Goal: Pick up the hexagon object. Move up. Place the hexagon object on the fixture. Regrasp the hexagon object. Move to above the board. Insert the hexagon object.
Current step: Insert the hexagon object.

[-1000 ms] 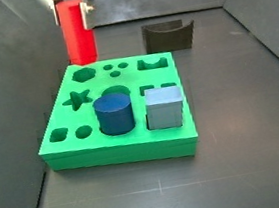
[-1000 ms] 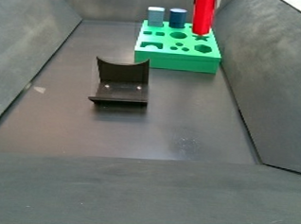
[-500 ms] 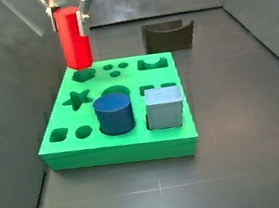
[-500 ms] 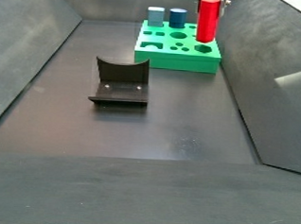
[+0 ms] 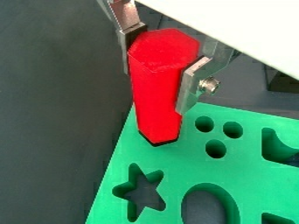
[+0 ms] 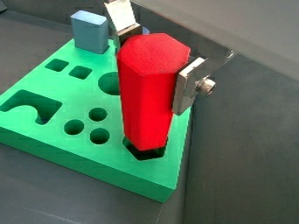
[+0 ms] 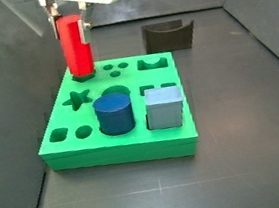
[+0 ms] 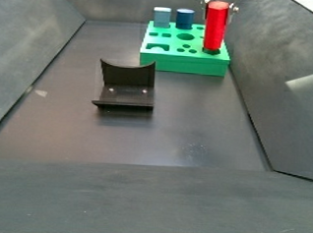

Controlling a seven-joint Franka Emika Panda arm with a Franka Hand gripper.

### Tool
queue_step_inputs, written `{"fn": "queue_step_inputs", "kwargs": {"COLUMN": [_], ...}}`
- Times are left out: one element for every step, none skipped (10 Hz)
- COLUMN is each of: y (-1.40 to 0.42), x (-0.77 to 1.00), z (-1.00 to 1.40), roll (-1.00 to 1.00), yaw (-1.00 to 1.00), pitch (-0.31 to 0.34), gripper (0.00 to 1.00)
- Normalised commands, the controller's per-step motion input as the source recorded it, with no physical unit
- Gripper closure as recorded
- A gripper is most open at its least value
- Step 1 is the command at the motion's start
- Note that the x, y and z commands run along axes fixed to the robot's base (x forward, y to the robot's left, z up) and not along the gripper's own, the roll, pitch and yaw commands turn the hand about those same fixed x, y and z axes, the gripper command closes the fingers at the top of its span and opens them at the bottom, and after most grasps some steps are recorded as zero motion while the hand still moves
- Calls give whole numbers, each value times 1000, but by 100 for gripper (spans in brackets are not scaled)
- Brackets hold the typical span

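The gripper [image 6: 158, 48] body is cut off by the frame edge in both wrist views. The hexagon object [image 6: 151, 96] partly hides its socket in the board [image 6: 70, 105]; it is not inserted yet.

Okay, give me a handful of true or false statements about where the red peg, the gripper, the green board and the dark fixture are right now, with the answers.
1. The hexagon object stands upright with its lower end just above a corner hole of the board. True.
2. The gripper has its fingers on either side of the peg's upper part. True.
3. The peg rests on the fixture. False: the fixture is bare, apart from the board.
4. The blue cylinder lies on the floor. False: it stands in the board.
5. The grey-blue cube sits in the board. True.
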Motion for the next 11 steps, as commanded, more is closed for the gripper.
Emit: {"fn": "queue_step_inputs", "kwargs": {"y": [123,117,97,0,-17,-9,0,0,0,0,0], "x": [0,0,0,11,0,69,34,57,37,71,0], "z": [-143,-143,-114,-69,-86,-126,-140,-126,-106,-117,-126], "roll": [0,0,0,0,0,0,-23,-20,-24,-26,0], "yaw": [9,11,26,0,0,0,0,0,0,0,-20], "pitch": [0,-10,-3,0,-27,-54,-89,-77,-80,-83,-74], "gripper": [100,100,100,100,100,100,100,100,100,100,100]}}
